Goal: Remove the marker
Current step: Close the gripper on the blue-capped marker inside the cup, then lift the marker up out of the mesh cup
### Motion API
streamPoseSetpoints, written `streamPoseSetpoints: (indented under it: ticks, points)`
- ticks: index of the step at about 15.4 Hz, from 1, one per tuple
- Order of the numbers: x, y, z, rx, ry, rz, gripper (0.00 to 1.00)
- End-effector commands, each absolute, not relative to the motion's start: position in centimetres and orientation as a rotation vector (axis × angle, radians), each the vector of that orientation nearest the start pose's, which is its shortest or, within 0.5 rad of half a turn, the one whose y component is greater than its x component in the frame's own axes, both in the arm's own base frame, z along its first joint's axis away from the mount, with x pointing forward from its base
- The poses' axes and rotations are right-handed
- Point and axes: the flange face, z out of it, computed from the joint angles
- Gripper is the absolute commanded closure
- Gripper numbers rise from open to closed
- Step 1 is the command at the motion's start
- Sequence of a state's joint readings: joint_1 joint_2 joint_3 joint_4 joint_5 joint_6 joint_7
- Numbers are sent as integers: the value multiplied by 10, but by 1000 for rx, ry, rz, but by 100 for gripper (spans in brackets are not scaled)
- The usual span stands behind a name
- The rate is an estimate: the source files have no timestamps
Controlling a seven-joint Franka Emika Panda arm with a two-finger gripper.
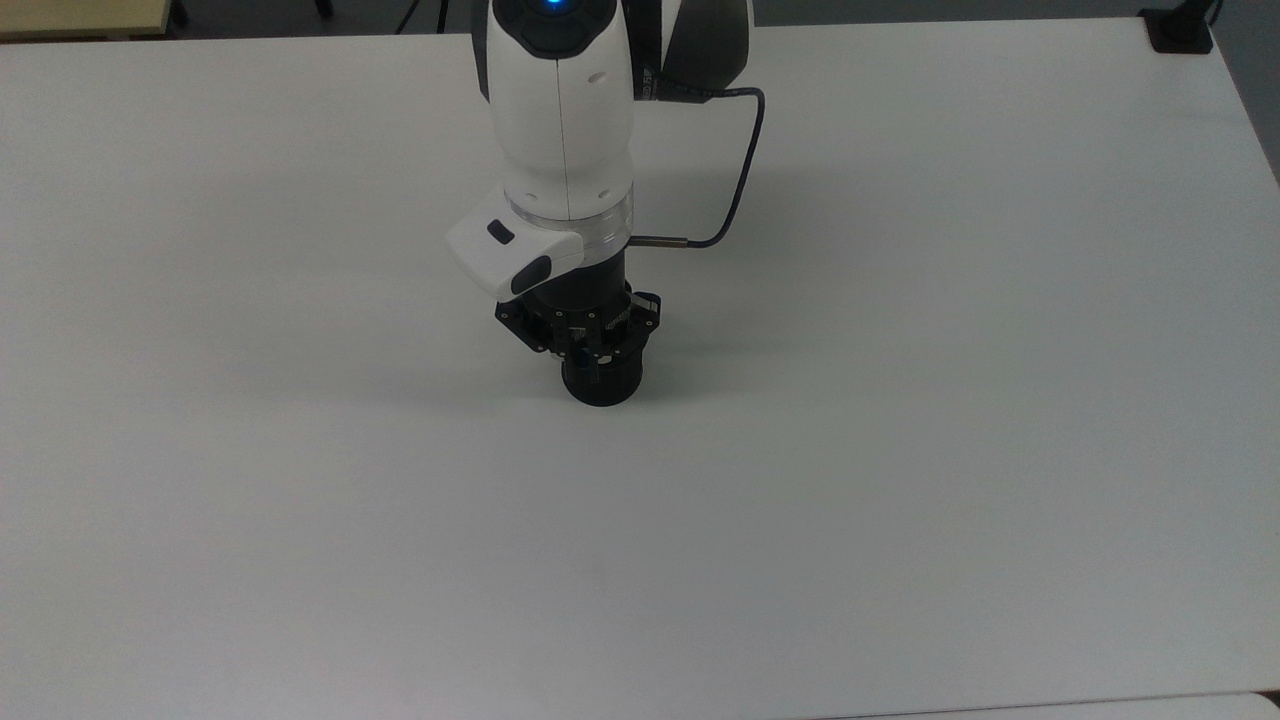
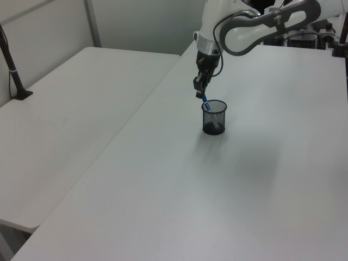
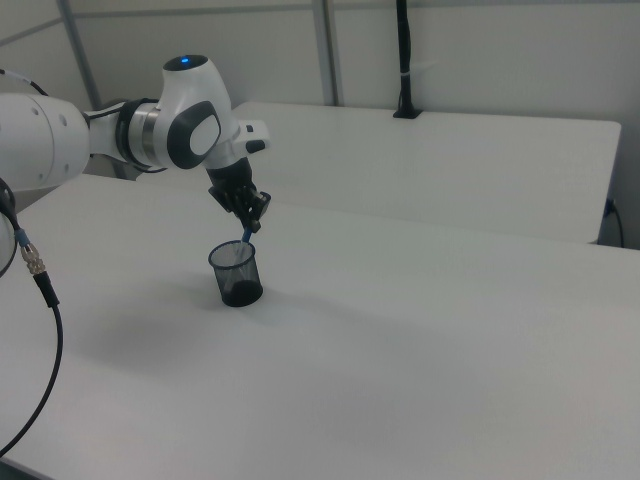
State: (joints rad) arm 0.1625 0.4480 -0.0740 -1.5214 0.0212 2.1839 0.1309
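This looks like a robotics lab or test room. A white robot arm (image 3: 150, 130) with a trailing cable (image 1: 735, 180) works over a broad, plain white tabletop (image 1: 900, 450). A second white table (image 2: 65, 119) stands alongside, a black clamped pole (image 3: 404, 60) at its far edge, with pale partition walls (image 3: 480, 60) behind.

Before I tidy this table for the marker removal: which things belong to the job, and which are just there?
Belongs to the job:
marker, top end in the gripper
black mesh cup holding it

Just there:
black clamp post on the neighbouring table
arm's dark cable
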Motion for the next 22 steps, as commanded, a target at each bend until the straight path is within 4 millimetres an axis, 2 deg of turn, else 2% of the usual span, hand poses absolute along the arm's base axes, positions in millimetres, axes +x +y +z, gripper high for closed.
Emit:
streamPoseSetpoints:
  ticks: [1,3,4,5,7,9,12,14,17,20,22]
  points:
    - [699,71,443,-3103,95,-393,91]
    - [698,69,452,-3096,104,-411,91]
    - [697,68,464,-3088,110,-438,91]
    - [698,64,485,-3067,134,-483,91]
    - [697,56,514,-3036,159,-546,91]
    - [687,44,547,-3015,173,-604,91]
    - [669,37,573,-3030,130,-550,91]
    - [651,32,584,-3023,38,-437,91]
    - [622,34,587,-3023,-144,-209,91]
    - [604,39,566,-3011,-306,53,91]
    - [593,44,538,-2989,-394,250,91]
